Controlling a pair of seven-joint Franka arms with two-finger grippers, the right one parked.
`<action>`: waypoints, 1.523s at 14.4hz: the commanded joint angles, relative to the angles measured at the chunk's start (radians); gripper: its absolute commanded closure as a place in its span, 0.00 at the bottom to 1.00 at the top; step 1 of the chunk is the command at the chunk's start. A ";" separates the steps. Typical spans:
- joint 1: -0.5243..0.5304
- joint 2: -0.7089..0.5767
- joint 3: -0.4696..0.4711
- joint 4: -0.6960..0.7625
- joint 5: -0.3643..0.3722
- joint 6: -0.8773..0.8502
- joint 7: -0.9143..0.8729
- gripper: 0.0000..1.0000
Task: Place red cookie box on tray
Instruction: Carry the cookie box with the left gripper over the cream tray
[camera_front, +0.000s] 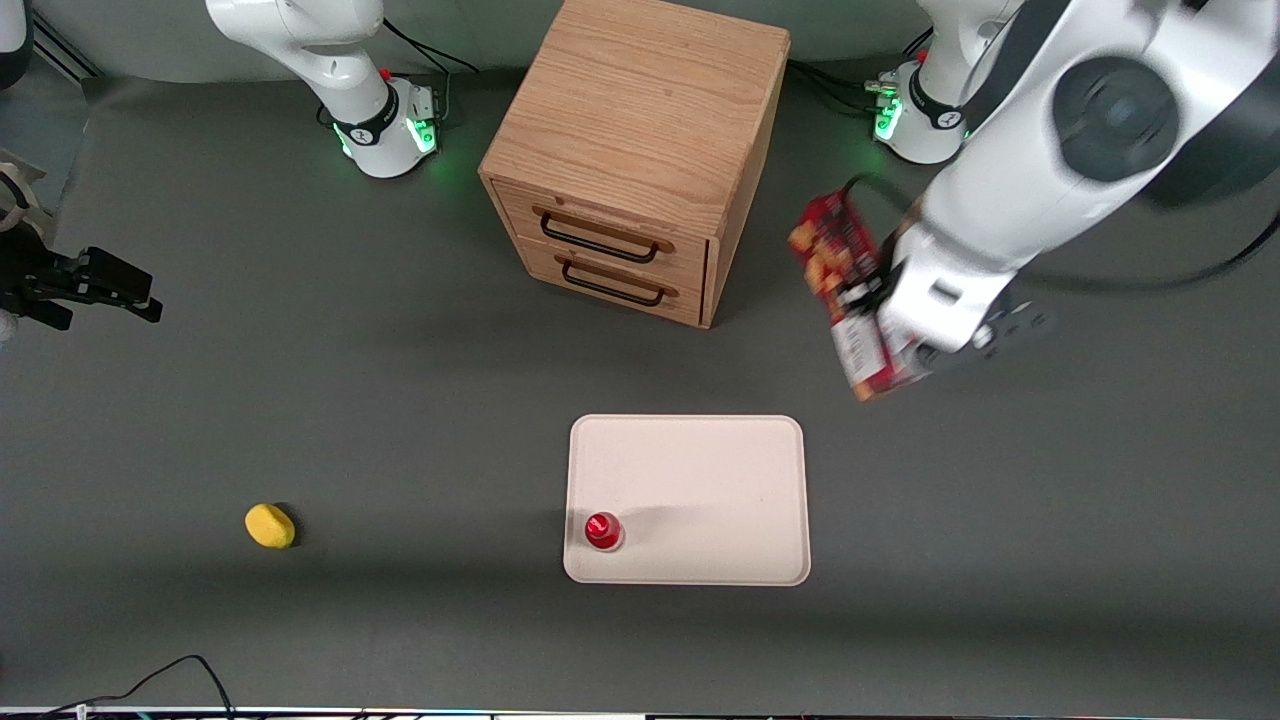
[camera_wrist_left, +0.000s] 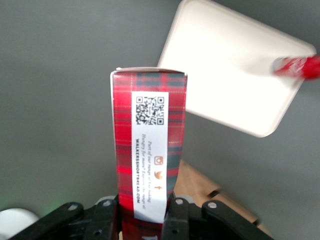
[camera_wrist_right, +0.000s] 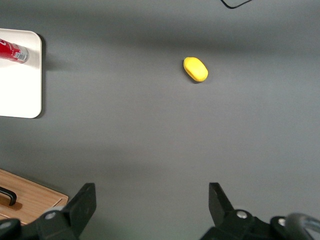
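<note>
- The left arm's gripper (camera_front: 872, 300) hangs in the air toward the working arm's end of the table, its 2 fingers (camera_wrist_left: 176, 220) clamped on the red cookie box (camera_front: 845, 290).
- The red cookie box is lifted clear of the table and tilted; in the front view it sits beside the wooden drawer cabinet (camera_front: 635, 150) and farther from the front camera than the tray (camera_front: 700, 460).
- In the left wrist view the box (camera_wrist_left: 149, 150) stands out from between the fingers, showing its plaid side and a white label panel with a QR code.
- The tray is cream-white with rounded corners and lies flat on the grey table (camera_front: 400, 420), nearer the front camera than the cabinet; the box is not over it.
- A small red-capped bottle (camera_front: 603, 530) stands on the tray at the corner nearest the front camera, on the parked arm's side.
- The cabinet has 2 drawers with dark handles, both closed.
- A yellow, egg-shaped object (camera_front: 269, 525) lies on the table toward the parked arm's end, well apart from the tray.
</note>
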 joint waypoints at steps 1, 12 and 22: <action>-0.064 0.171 0.000 0.140 0.028 0.111 -0.079 1.00; -0.101 0.367 0.010 -0.072 0.286 0.574 -0.061 1.00; -0.035 0.392 0.023 -0.237 0.299 0.826 0.053 1.00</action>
